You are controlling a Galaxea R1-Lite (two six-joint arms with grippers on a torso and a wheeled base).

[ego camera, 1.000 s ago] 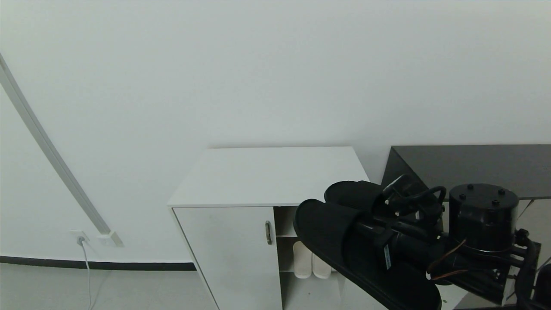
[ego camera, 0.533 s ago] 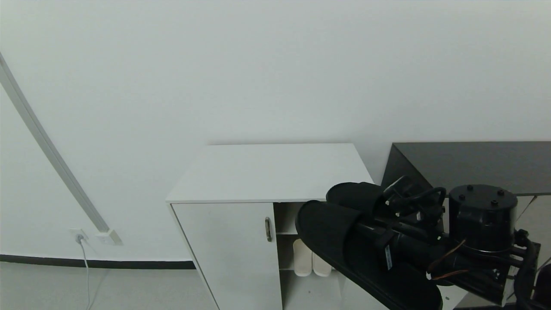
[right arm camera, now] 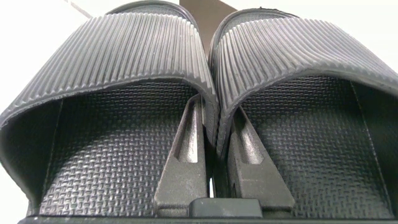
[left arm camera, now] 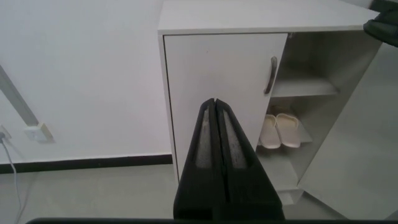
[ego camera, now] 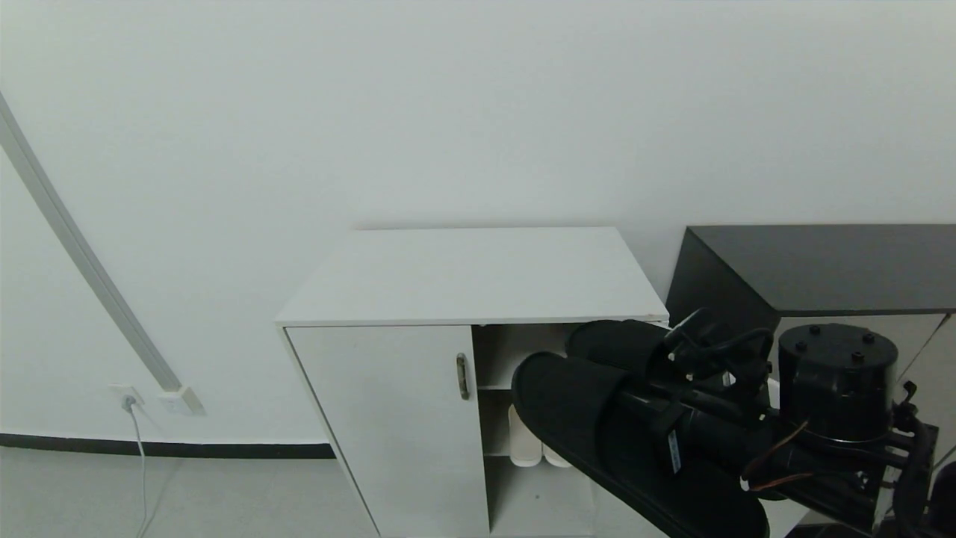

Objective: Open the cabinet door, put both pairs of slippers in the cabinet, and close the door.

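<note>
Right gripper (right arm camera: 214, 118) was clamped on the black pair (ego camera: 575, 403). Its fingers (right arm camera: 186, 155) sat one inside each slipper, pinching the two inner walls together, so we judged that one grasp was carrying both shoes. The pair hung in the air, toes toward the cabinet (ego camera: 478, 276), in front of its open right half. That looked to us like the line for sliding them onto a shelf.

White pair (left arm camera: 280, 129) was already inside, side by side on a shelf, toes inward. The shelf above (left arm camera: 305, 87) looked bare, as did the bottom of the cabinet, so there was room for the black pair.

Left gripper (left arm camera: 215, 102) was pressed fully closed with nothing between its fingers. It was held off, well apart from the cabinet and facing the left door (ego camera: 388, 426). We took it as parked clear of the right arm's path and perhaps kept ready for the closing.

Left door was flat and closed, its dark handle (ego camera: 462, 376) at the inner edge.

Surroundings:
- plain white wall behind the cabinet
- grey floor with a black skirting line
- wall socket (ego camera: 123, 392) with a cable hanging from it, low on the left
- pale trunking (ego camera: 75, 246) running down the wall at a slant to the socket
- dark table (ego camera: 821, 261) just beside the cabinet on the right

Cabinet top was smooth and white.
</note>
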